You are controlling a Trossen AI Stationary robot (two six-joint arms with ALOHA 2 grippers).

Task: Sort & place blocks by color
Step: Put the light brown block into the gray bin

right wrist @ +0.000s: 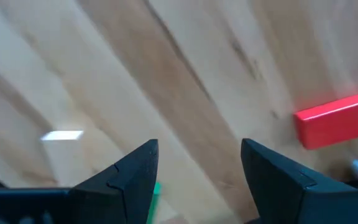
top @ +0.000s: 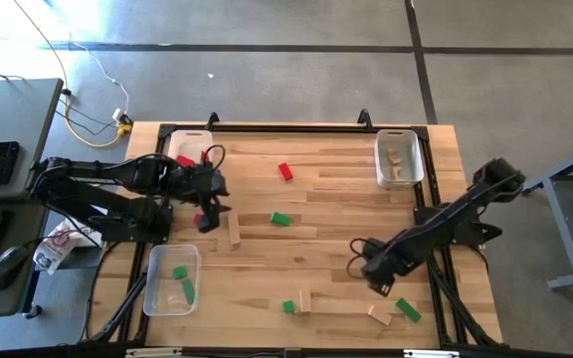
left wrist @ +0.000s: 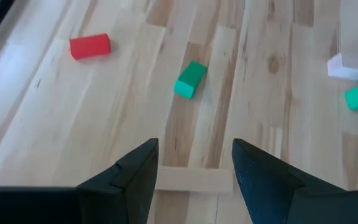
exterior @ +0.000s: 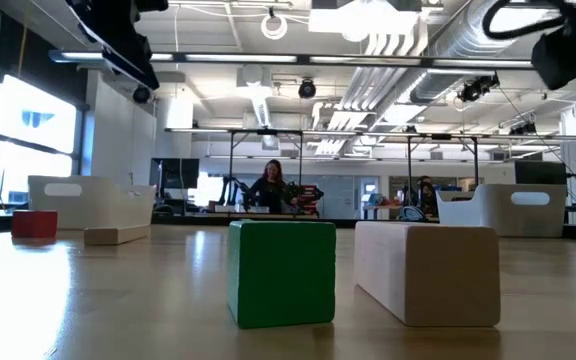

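Left gripper (left wrist: 191, 171): jaws spread, nothing gripped; held above plain light-wood rectangular block (left wrist: 191, 180) lying flat on smooth planked wooden table (top: 326, 199).

Right gripper (top: 374, 267): jaws parted, nothing gripped, over bare boards.

Risk judged: crosswise block nudged by one finger, skidding on slick surface.

Glossy red block (left wrist: 90, 46) and green block (left wrist: 190, 79) loose nearby; some others sorted in white plastic trays (top: 172, 281).

Small red, green and plain wood blocks lie scattered flat on the table: a red block (top: 285, 171) far centre, a green block (top: 281, 219) mid-table beside a wood block (top: 234, 231). Near the front edge lie another green block (top: 288, 307), two wood pieces (top: 305, 300) and a green one (top: 408, 310).
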